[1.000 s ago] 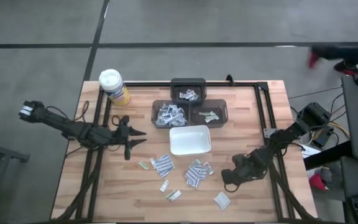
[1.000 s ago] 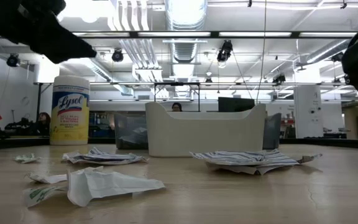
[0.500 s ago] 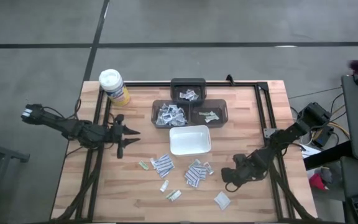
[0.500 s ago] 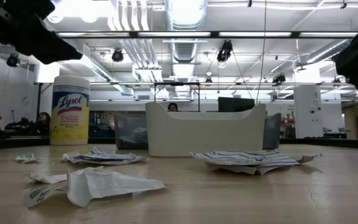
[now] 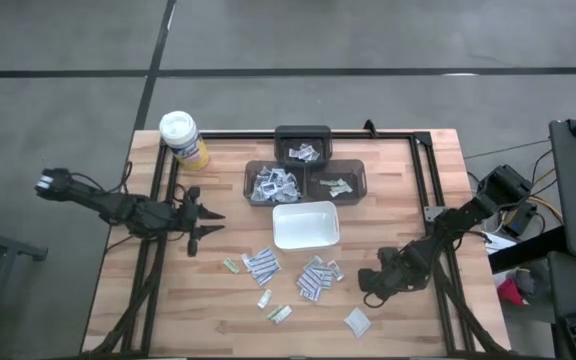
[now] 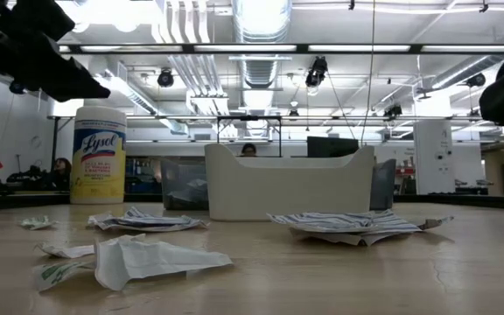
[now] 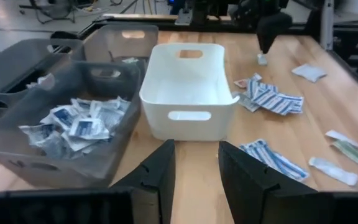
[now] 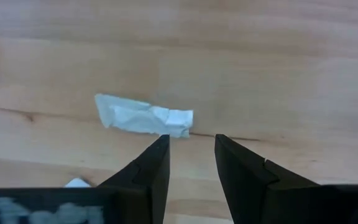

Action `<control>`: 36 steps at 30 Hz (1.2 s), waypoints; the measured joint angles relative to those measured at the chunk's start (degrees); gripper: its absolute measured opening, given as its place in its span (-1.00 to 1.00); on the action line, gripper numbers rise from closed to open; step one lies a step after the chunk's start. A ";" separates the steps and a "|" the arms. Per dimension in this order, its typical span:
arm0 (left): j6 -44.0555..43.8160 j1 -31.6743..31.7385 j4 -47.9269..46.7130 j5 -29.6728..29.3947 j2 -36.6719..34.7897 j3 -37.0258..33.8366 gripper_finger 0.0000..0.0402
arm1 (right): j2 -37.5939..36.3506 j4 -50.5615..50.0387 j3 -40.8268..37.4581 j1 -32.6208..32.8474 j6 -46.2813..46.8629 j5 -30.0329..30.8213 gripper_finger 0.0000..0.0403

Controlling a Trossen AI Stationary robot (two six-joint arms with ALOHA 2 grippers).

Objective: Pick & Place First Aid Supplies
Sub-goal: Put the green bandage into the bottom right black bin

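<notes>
Just above the worktop (image 5: 408, 170) on its right side, the right gripper (image 8: 190, 154) points down with its fingers parted by a narrow gap and nothing between them — a small white packet (image 8: 143, 116) lies flat on the wood just past the fingertips. In the high view this gripper (image 5: 370, 290) sits near the front right, close to the loose packets.

The left gripper (image 5: 204, 220) hangs over the left part of the worktop, also parted a little and empty, facing the white tray (image 7: 190, 90) and the grey bins (image 7: 67, 118).

Some of the first aid packets (image 5: 313, 280) are still scattered on the wood in front of the white tray, in small striped heaps and single pieces; others already lie in the three grey bins behind it. The yellow wipes canister (image 5: 184, 138) stands at the back left corner.

My reading is that a pick is being lined up — the right gripper is choosing the white packet below it. The next move calls for lowering until the fingertips straddle the packet, then closing on a thin, flat, crinkly thing that may slide or slip rather than lift.
</notes>
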 joint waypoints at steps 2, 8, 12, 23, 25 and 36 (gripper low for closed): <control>-0.48 -0.02 1.35 0.52 -0.95 -0.98 -0.42 | 0.00 -0.09 -0.14 0.00 0.75 0.00 -0.41; -0.49 -0.02 2.12 0.89 -2.66 -2.02 -0.42 | 0.00 0.06 -0.77 0.00 4.06 0.02 -0.46; -0.49 -0.02 2.15 0.87 -2.76 -2.04 -0.42 | 0.00 0.42 -0.79 0.00 4.11 0.42 -0.47; -0.20 -0.02 2.21 0.81 -2.80 -2.04 -0.42 | 0.00 2.77 -0.95 -0.24 4.86 0.47 -0.46; 0.27 -0.02 2.18 0.80 -2.80 -2.04 -0.42 | 0.40 2.67 -1.18 -0.42 4.98 0.49 -0.47; 0.73 -0.02 2.17 0.78 -2.76 -2.04 -0.42 | 6.16 2.29 0.49 -0.81 4.02 -1.29 -0.49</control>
